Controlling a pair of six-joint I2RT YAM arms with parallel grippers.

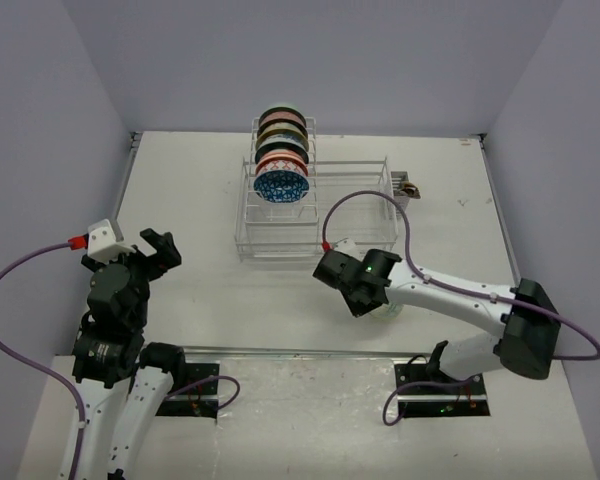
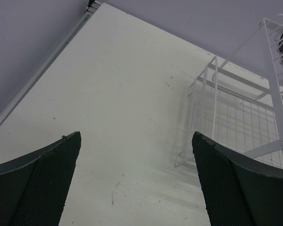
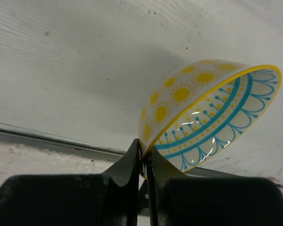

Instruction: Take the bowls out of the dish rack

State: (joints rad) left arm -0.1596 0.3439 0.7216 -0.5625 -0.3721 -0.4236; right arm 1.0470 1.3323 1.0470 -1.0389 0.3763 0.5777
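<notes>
A white surface (image 1: 200, 190) fills the scene, lightly scuffed and speckled, closed in by plain pale lilac walls (image 1: 70, 110) on the left, back and right.

The dish rack (image 1: 350, 215) stands in the upper centre of the top view. Its low, wide basket runs left to right, and its row of upright slots runs up the frame toward the back wall. The bowls (image 1: 281, 140) stand on edge in those slots, one behind another, with their insides facing the bottom of the frame. The blue-and-white bowl (image 1: 281, 185) is the foremost.

A yellow bowl (image 3: 179, 99) is out of the rack, at centre right of the top view, mostly hidden there under the right arm's wrist. In the right wrist view it is tilted, with its sun-dotted outside toward the upper left and its teal-lined opening toward the lower right. The right fingers (image 3: 140, 157) are closed tight on the lowest part of its rim. Whether it touches the surface I cannot tell.

The right arm (image 1: 460, 300) reaches from the lower right up and leftward, its wrist just below the rack's front edge. The left arm (image 1: 115, 320) is folded upright at lower left, well apart from the rack. The left fingers (image 1: 162, 250) are spread wide, holding nothing and aimed toward the rack's left end.
</notes>
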